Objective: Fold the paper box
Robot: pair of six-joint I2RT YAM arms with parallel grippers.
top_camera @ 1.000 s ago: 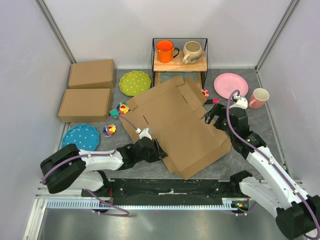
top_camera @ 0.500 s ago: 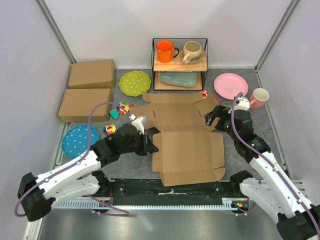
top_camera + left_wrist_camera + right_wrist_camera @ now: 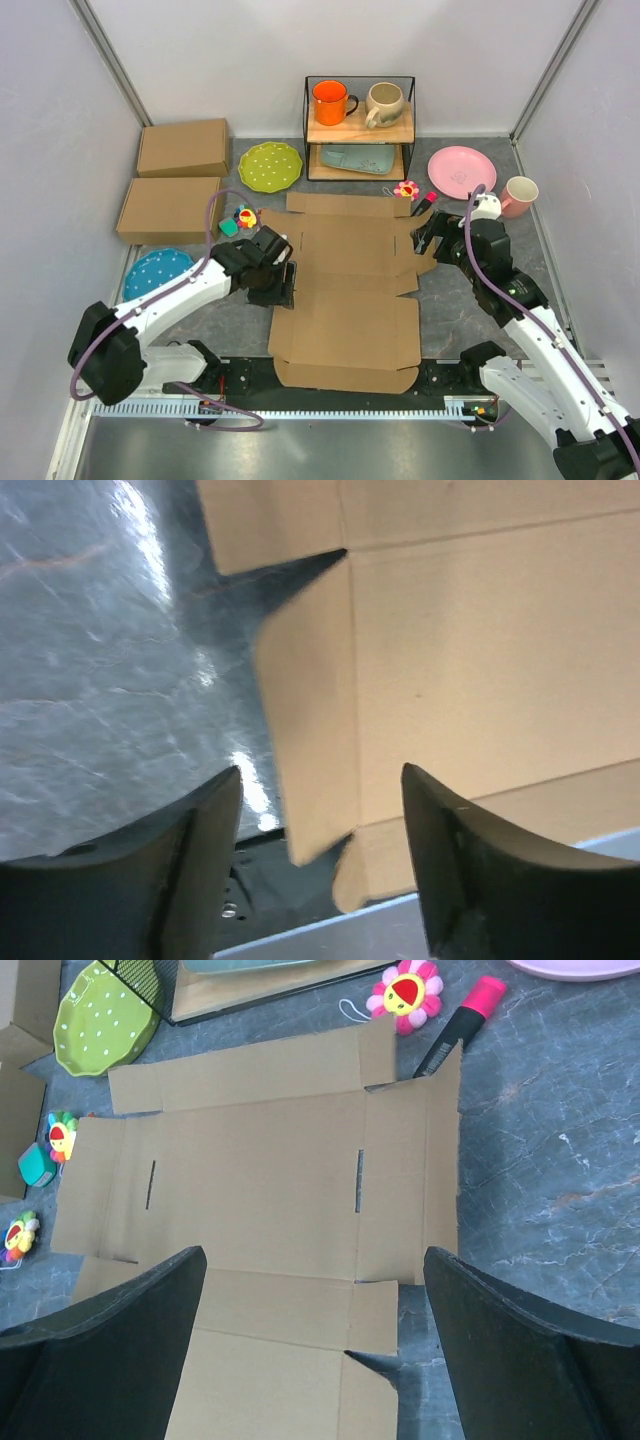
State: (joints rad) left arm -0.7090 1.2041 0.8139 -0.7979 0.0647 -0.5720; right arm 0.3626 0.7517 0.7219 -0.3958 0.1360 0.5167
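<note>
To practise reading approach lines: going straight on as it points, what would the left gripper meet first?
Probably the side flap of the flat brown corrugated cardboard sheet, which sits framed by the open left gripper. How far off it is remains unclear.

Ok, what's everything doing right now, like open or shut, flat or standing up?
Paper box: lying flat, not folded yet.
Left gripper: open, holding nothing.
Right gripper: open, holding nothing.
Back brown box: closed.
Front brown box: closed.
Orange mug: upright.
Cream mug: upright.
Pink mug: upright.
</note>
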